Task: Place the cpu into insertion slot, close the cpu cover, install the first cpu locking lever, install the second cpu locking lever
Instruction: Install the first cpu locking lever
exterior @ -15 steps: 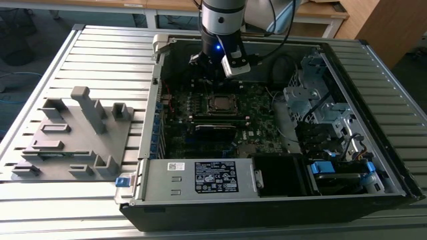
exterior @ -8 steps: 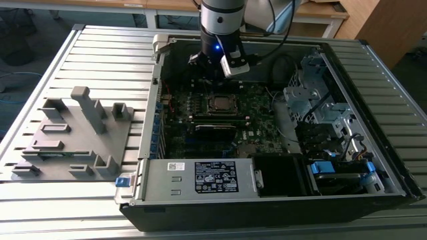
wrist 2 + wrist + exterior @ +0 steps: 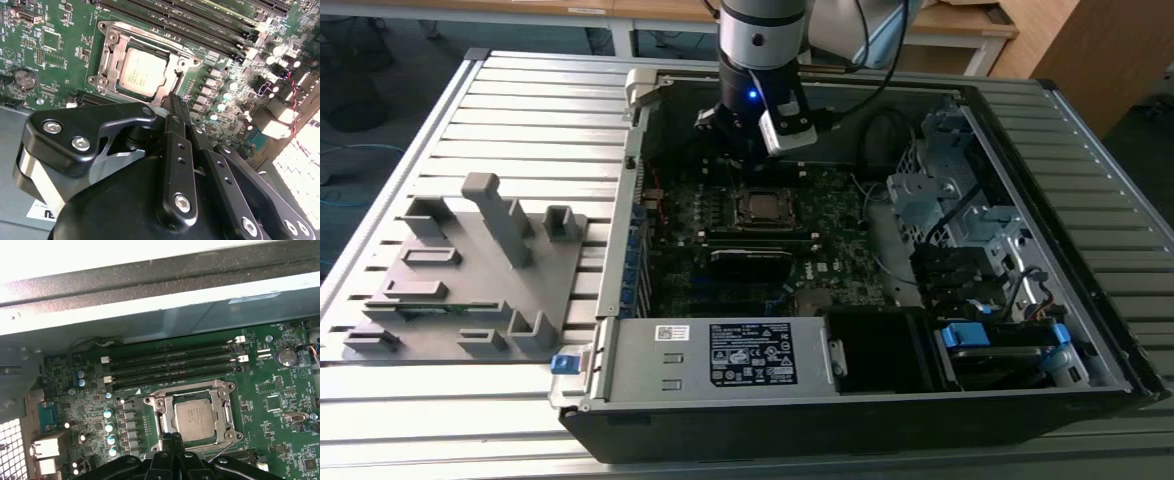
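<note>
The cpu [image 3: 196,417] [image 3: 142,72] [image 3: 758,207], a silver-grey square, lies flat in the insertion slot [image 3: 229,386] on the green motherboard. The cpu cover [image 3: 165,410] [image 3: 112,50], a silvery frame with a square window, lies down around it. A thin metal lever rod [image 3: 228,412] runs along one side of the frame, and another thin rod [image 3: 222,449] angles out at a corner. My gripper [image 3: 172,437] [image 3: 172,100] [image 3: 740,150] hovers just off the edge of the socket, its black fingers shut together with nothing between them.
Several long memory slots [image 3: 170,365] run beside the socket. A row of capacitors [image 3: 109,427] and a coin battery [image 3: 285,356] flank it. The case wall [image 3: 150,290] rises close behind. Drive bays [image 3: 961,220], a power supply [image 3: 720,355] and a grey fixture [image 3: 467,270] stand nearby.
</note>
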Robot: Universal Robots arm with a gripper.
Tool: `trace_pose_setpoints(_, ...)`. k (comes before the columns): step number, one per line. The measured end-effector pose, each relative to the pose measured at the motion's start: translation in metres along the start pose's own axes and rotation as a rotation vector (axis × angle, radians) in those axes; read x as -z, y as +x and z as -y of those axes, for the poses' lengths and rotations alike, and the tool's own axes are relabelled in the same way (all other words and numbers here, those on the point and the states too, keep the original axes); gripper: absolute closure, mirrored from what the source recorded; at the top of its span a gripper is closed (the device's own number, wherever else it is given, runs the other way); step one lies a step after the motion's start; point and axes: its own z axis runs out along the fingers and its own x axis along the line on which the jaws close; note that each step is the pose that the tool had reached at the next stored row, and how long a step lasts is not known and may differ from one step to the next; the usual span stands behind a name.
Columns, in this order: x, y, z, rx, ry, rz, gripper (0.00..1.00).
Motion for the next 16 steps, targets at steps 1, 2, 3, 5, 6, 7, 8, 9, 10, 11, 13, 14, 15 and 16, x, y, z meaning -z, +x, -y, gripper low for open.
trace_pose_setpoints(1, 0.0000, 0.0002, 0.0000, 0.000, 0.0000, 0.0000, 0.90)
trace_pose_setpoints(2, 0.0000, 0.0023, 0.0004, 0.000, 0.0000, 0.0000, 0.90)
trace_pose_setpoints(3, 0.0001, 0.0043, 0.0008, 0.000, 0.0001, 0.0000, 0.90)
trace_pose_setpoints(5, 0.0001, 0.0043, 0.0008, 0.000, 0.0000, 0.0000, 0.90)
trace_pose_setpoints(6, 0.0001, 0.0043, 0.0008, 0.000, 0.0000, 0.0000, 0.90)
trace_pose_setpoints(7, 0.0001, 0.0043, 0.0008, 0.000, 0.0000, 0.0000, 0.90)
trace_pose_setpoints(8, 0.0001, 0.0043, 0.0008, 0.000, 0.0000, 0.0000, 0.90)
trace_pose_setpoints(9, 0.0001, 0.0044, 0.0008, 0.000, 0.0001, -0.0001, 0.90)
trace_pose_setpoints(10, 0.0001, 0.0044, 0.0008, 0.000, 0.0000, 0.0000, 0.90)
trace_pose_setpoints(11, 0.0001, 0.0044, 0.0008, 0.000, 0.0000, 0.0000, 0.90)
trace_pose_setpoints(13, 0.0000, 0.0046, 0.0008, 0.000, 0.0000, 0.0000, 0.90)
trace_pose_setpoints(14, -0.0001, 0.0053, 0.0010, 0.000, -0.0002, 0.0001, 0.90)
trace_pose_setpoints(15, -0.0002, 0.0064, 0.0012, 0.000, -0.0001, 0.0001, 0.90)
trace_pose_setpoints(16, -0.0001, 0.0080, 0.0015, 0.000, 0.0002, -0.0001, 0.90)
